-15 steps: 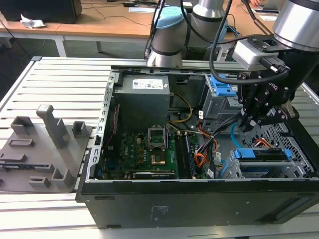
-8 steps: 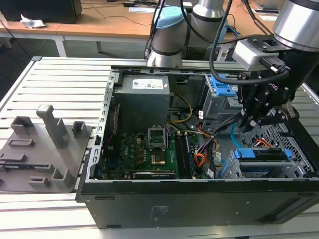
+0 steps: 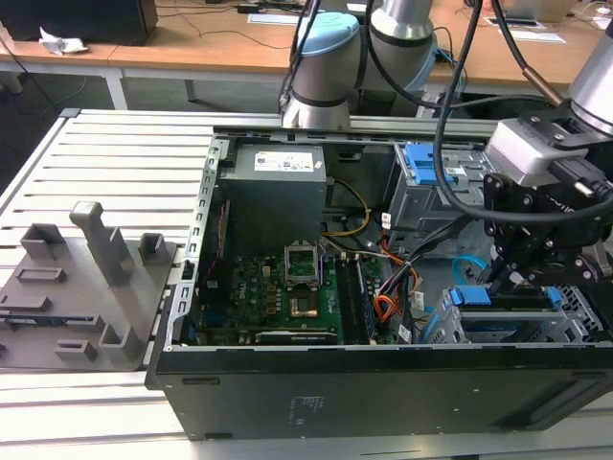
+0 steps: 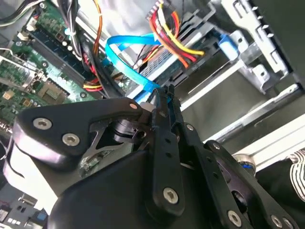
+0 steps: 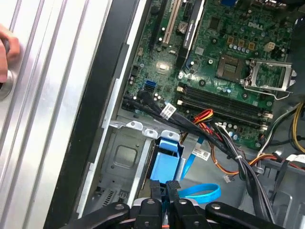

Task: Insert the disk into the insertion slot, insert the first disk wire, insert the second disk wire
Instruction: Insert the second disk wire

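Black gripper (image 5: 165, 187) fingers pressed together just above the blue-framed disk (image 5: 165, 162), beside the light-blue cable (image 5: 202, 193).

Ribbed aluminium worktable (image 3: 115, 153) of pale grey slats, evenly lit, no hard shadows. Grey plastic fixture tray (image 3: 86, 287) with upright posts, resting on the slats toward the exterior view's left. Behind the worktable, a long wooden desk (image 3: 192, 43) with white legs. On the desk: crumpled white paper (image 3: 59, 41), dark box (image 3: 81, 17), loose black cables (image 3: 215, 24), white sheets (image 3: 522, 34) toward the exterior view's right. Grey floor (image 3: 57, 91) under the desk.
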You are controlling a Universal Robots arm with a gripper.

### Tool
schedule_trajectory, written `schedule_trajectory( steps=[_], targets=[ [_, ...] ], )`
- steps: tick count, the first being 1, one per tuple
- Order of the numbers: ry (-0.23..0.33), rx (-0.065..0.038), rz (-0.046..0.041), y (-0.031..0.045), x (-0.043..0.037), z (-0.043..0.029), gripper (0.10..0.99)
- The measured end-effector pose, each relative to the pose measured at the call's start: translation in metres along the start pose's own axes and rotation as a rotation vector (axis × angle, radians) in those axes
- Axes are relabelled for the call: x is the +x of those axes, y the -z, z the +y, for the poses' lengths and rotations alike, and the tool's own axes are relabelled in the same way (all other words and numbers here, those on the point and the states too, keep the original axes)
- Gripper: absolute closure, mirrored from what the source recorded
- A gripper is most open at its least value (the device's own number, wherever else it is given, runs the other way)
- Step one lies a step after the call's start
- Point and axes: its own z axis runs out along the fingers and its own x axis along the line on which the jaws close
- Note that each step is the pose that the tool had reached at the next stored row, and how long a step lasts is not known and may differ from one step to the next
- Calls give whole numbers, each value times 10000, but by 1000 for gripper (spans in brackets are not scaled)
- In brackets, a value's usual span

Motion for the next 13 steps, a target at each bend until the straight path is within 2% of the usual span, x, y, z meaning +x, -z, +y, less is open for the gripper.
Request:
schedule_trajectory(
  steps=[2, 6, 13],
  targets=[
    [1, -2, -2, -15, 12, -51, 922],
    [-104, -5, -5, -21, 19, -78, 922],
    [-1538, -29, -85, -24, 19, -79, 922]
  ],
)
